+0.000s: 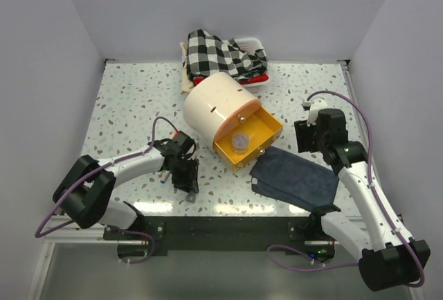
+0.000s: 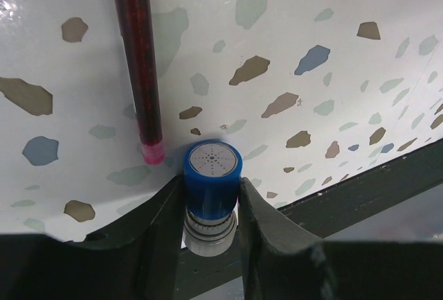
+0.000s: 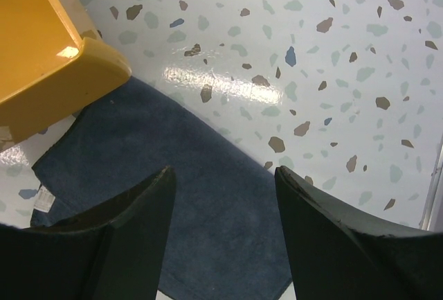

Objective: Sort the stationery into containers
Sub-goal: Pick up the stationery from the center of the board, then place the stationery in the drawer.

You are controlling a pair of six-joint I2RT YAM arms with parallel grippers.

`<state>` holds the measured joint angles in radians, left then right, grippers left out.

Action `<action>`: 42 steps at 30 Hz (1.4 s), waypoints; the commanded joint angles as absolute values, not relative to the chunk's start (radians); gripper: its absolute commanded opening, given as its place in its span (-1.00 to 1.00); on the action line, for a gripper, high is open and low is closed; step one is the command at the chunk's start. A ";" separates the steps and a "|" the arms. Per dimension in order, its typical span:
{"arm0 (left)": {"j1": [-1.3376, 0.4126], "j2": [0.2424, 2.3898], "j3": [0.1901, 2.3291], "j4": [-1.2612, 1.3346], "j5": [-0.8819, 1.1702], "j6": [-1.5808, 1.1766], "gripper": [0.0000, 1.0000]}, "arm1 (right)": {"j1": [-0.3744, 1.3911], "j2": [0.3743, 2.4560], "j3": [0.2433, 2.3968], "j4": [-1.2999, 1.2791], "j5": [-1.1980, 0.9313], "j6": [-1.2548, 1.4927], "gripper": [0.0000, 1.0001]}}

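Observation:
My left gripper point(image 2: 211, 188) is shut on a blue-capped tube point(image 2: 212, 168), low over the speckled table near its front edge; it also shows in the top view point(image 1: 187, 179). A dark red pen point(image 2: 142, 64) lies on the table just beside the tube's cap. The cream drum cabinet point(image 1: 211, 102) lies at the table's middle with one orange drawer point(image 1: 266, 128) pulled open. A small clear round pot point(image 1: 239, 140) sits in that drawer. My right gripper point(image 1: 306, 137) is open and empty, to the right of the drawer. In the right wrist view its fingers point(image 3: 149, 203) hang above the dark blue cloth.
A dark blue cloth point(image 1: 297, 179) lies flat at the front right, its edge by the drawer's corner point(image 3: 83, 71). A white tray point(image 1: 257, 40) with checked black-and-white fabric point(image 1: 218, 54) stands at the back behind the cabinet. The table's dark front edge point(image 2: 374, 189) is close to my left gripper.

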<state>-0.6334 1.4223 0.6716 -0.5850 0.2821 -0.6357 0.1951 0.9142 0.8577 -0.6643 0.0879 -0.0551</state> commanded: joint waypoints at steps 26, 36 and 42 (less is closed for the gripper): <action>-0.563 1.253 1.373 -0.682 0.423 -0.233 -1.00 | 0.192 1.028 1.031 -0.609 0.086 -0.106 0.25; -0.689 1.486 1.647 -0.426 0.514 -0.123 -1.00 | 0.186 0.968 0.988 -0.598 0.100 -0.114 0.25; -0.726 1.606 1.721 -0.417 0.525 -0.074 -1.00 | 0.183 0.948 0.974 -0.592 0.106 -0.112 0.25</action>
<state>-0.7067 1.5623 1.6623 -0.4801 0.4919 -0.1318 0.1875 0.9722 0.9874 -0.6266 0.0883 -0.1055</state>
